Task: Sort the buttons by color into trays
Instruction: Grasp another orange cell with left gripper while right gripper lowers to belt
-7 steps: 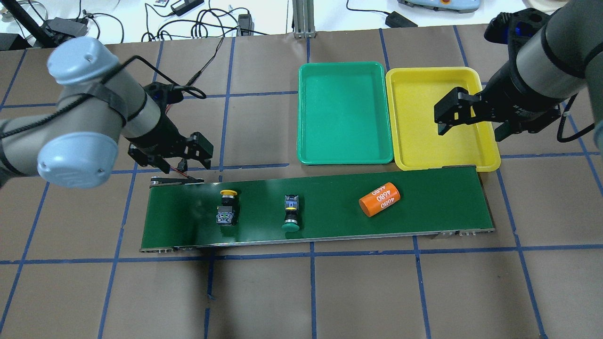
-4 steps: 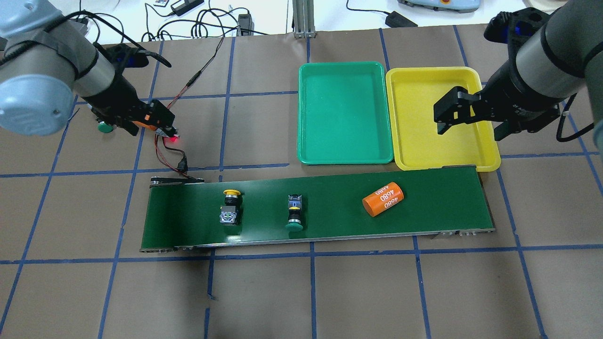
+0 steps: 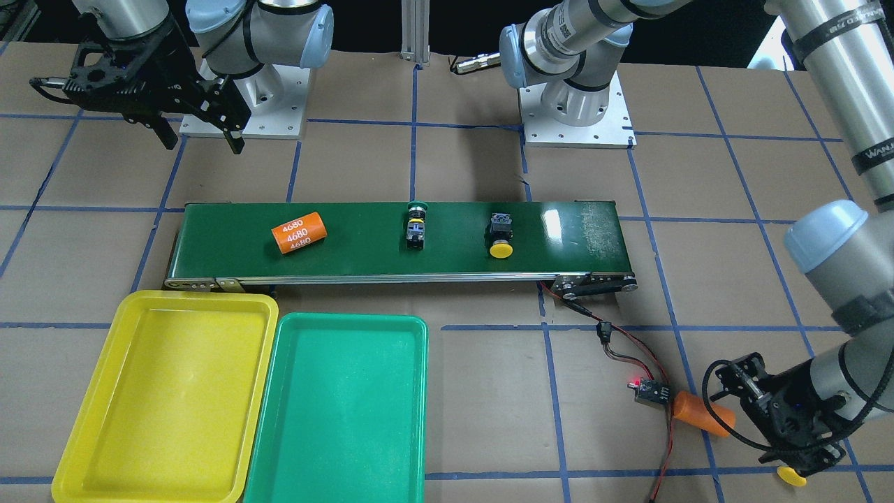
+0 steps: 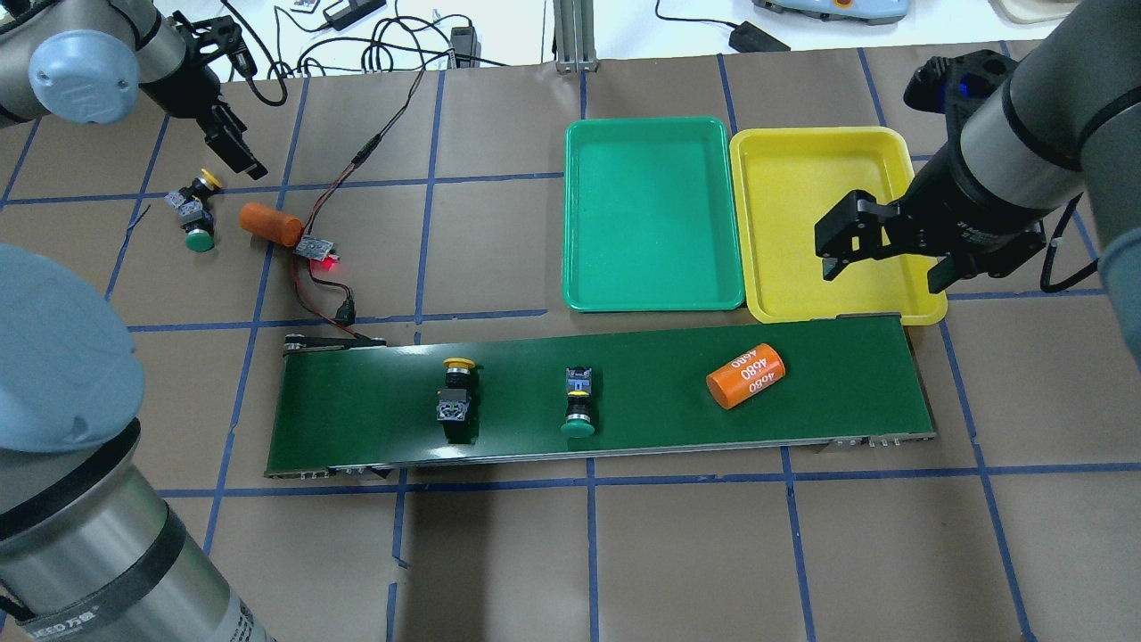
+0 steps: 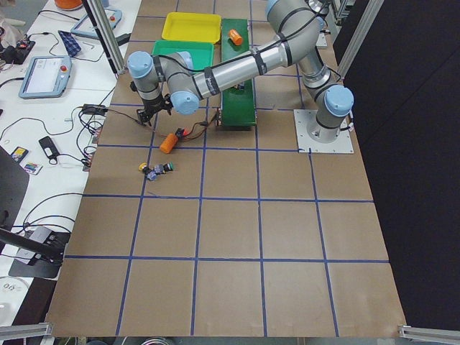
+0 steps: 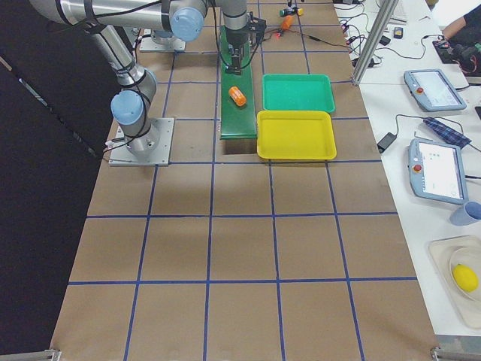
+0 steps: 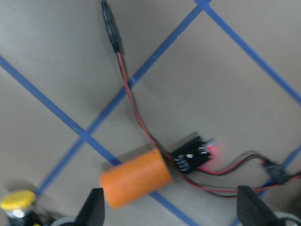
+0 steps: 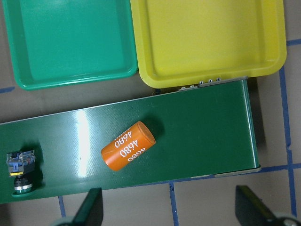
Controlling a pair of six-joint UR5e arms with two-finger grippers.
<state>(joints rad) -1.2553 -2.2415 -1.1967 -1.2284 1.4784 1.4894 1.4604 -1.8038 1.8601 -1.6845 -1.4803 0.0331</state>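
Observation:
A yellow-capped button [image 4: 457, 392] and a green-capped button [image 4: 578, 410] lie on the conveyor belt [image 4: 820, 410]. Two more buttons, one yellow [image 4: 207, 178] and one green [image 4: 198, 239], lie together on the table at the far left. The green tray [image 4: 652, 214] and the yellow tray [image 4: 802, 178] stand side by side behind the belt, both empty. My left gripper [image 4: 233, 150] is open and empty, above the table just beyond the loose buttons. My right gripper [image 4: 878, 267] is open and empty over the yellow tray's front edge; its wrist view shows the trays and the green button [image 8: 19, 172].
An orange cylinder marked 4680 [image 4: 745, 375] lies on the belt's right part. A second orange cylinder [image 4: 270, 224] lies on the table beside a small board with a red light [image 4: 316, 248] and its wires. Cables lie beyond the table's back edge.
My left arm has swung from the belt's left end to the far left corner, uncovering the loose buttons and cylinder. The things on the belt have moved right. My right gripper has shifted slightly.

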